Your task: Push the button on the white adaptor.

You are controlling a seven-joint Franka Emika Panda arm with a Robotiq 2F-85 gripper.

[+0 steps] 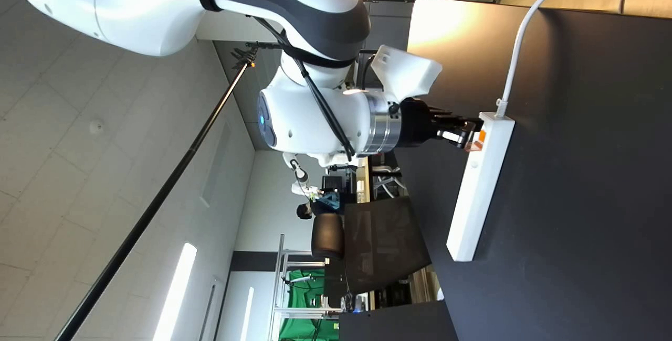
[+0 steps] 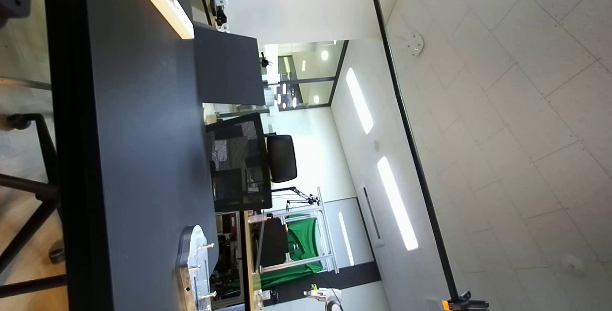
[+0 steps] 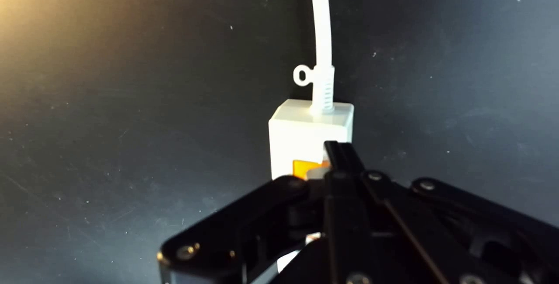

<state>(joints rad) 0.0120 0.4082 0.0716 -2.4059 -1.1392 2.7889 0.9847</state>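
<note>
A white power strip (image 1: 475,199) lies on a dark surface (image 1: 567,215), its white cable (image 3: 322,26) leaving one end through a ribbed sleeve (image 3: 324,89) with a small loop (image 3: 302,75) at its side. The orange button (image 3: 304,168) sits in the strip's top face, near the cable end. The gripper (image 1: 471,130) of the white and grey robot arm (image 1: 325,115) is down at that spot, fingers together and nothing visible between them; in the wrist view they hide part of the button. Whether they touch or press it cannot be told.

In an exterior view, where the frame's edge cuts off part of the strip, a flat plate (image 2: 198,256) with screw-like pegs (image 2: 207,245) standing out of it rests on the same surface, well apart from the strip. Beyond the surface stand a black mesh office chair (image 2: 239,167) with a padded headrest (image 2: 281,158) and a green cloth (image 2: 301,241) on a pale metal rack (image 2: 299,262).
</note>
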